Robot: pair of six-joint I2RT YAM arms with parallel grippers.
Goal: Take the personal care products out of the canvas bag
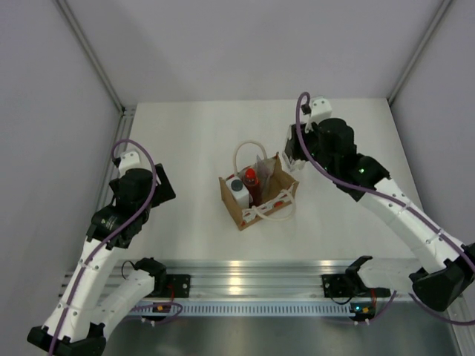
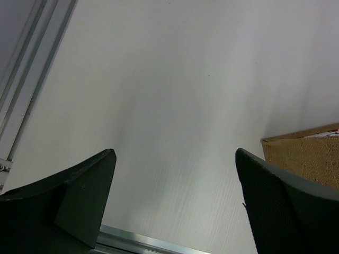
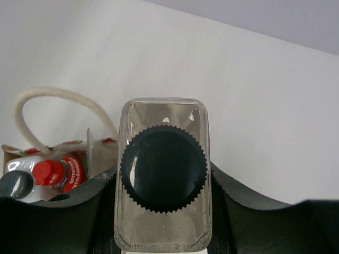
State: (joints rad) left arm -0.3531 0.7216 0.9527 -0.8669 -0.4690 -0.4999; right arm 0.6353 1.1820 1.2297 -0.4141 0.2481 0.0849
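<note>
The canvas bag (image 1: 269,194) stands at the table's middle with white rope handles. In it I see the red bottle (image 1: 251,180), the white bottle with grey cap (image 1: 237,186) and the white squeeze tube (image 1: 261,166). My right gripper (image 1: 294,159) is just right of the bag and above its level. In the right wrist view it (image 3: 164,182) is shut on the clear bottle with dark cap (image 3: 163,168), with the bag (image 3: 13,152), red bottle (image 3: 59,172) and grey cap (image 3: 16,183) to the left. My left gripper (image 1: 165,184) is open and empty, left of the bag (image 2: 312,156).
An aluminium rail (image 1: 252,274) runs along the table's near edge, and another runs along the left edge (image 2: 26,84). Grey walls close in the left, back and right sides. White tabletop (image 1: 200,141) lies around the bag.
</note>
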